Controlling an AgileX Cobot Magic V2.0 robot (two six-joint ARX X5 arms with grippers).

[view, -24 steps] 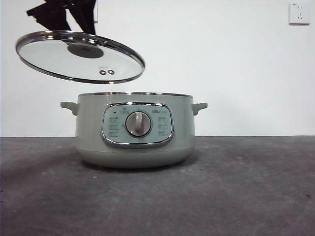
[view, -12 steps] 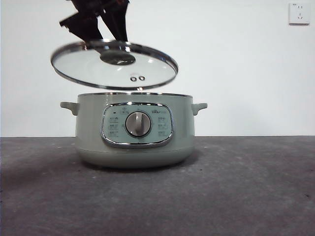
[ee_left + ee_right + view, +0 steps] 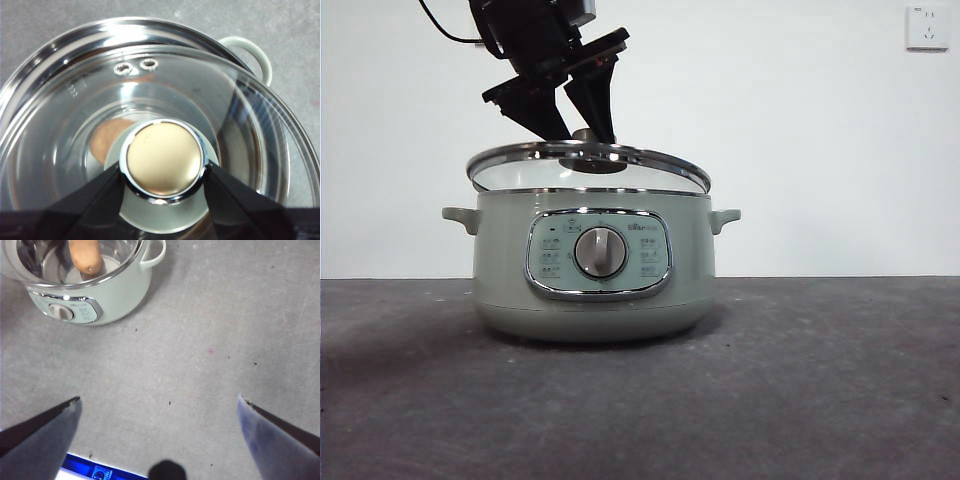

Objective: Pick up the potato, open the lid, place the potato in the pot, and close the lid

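Lid hangs just above the pot, clamped at its knob by the left gripper, whose two black jaws press against opposite sides of the knob. In the front view the lid sits nearly centred over the pot's rim but tilted slightly, with a thin gap under it; whether any part of the chrome edge touches the rim I cannot tell. Potato lies inside the pot on the bottom, seen through the glass in the left wrist view as an orange-brown patch beside the knob. Its long axis appears to run roughly across the pot floor, one rounded end toward the control panel side; the exact heading is hard to read. Right gripper waits with jaws spread wide and empty over bare tabletop, well apart from the pot. Judgement: step in hand is closing the lid. To do it well, level the lid, line up the chrome edge with the rim all round, lower straight down, and release only once it is seated.
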